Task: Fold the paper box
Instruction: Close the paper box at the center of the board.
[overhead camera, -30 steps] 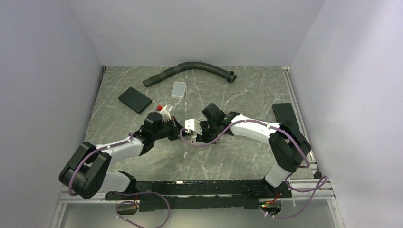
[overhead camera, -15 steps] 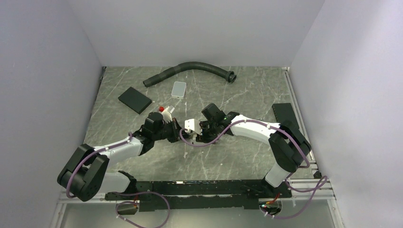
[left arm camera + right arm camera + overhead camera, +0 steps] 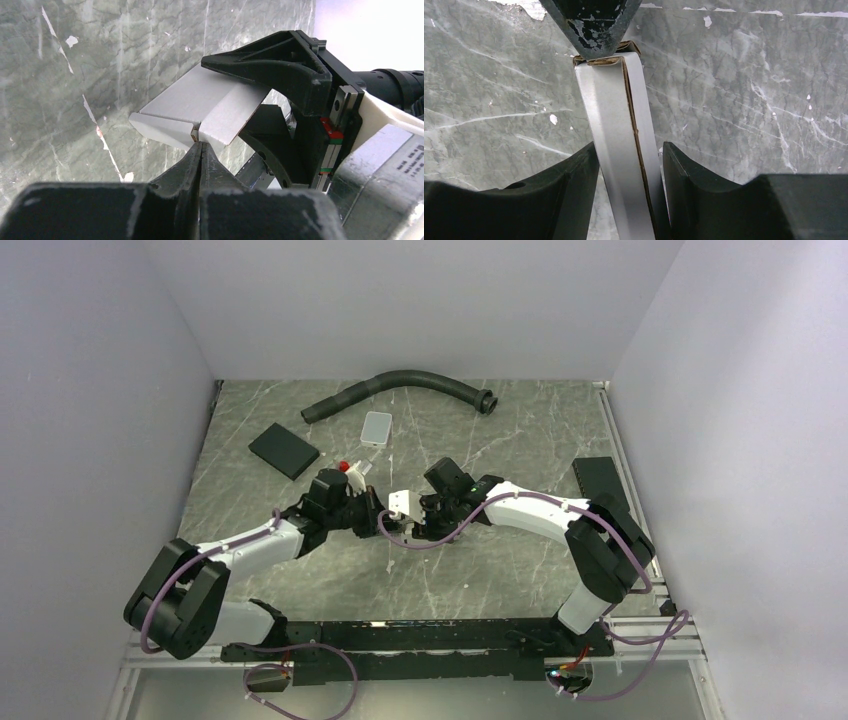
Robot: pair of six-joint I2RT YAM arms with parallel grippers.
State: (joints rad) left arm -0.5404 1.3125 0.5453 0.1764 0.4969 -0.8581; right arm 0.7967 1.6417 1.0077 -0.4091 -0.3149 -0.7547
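Observation:
The paper box [image 3: 402, 502] is a white, slim, partly folded carton at the table's middle. My right gripper [image 3: 422, 512] is part open around it; in the right wrist view the box [image 3: 616, 125] stands on edge between my two fingers [image 3: 569, 185], brown cut edges showing. My left gripper [image 3: 378, 517] is shut with nothing between its fingers. Its tip [image 3: 200, 149] touches the box's near end [image 3: 200, 100], and it also shows at the box's far end in the right wrist view [image 3: 591, 25].
A black corrugated hose [image 3: 400, 385] lies along the back. A light grey rounded tile [image 3: 377, 427] and a black flat pad [image 3: 284, 450] lie at back left. Another black flat piece [image 3: 598, 480] sits at the right edge by a rail.
My left gripper has moved a little to the right, up against the end of the box. The right gripper and the box have stayed where they were.

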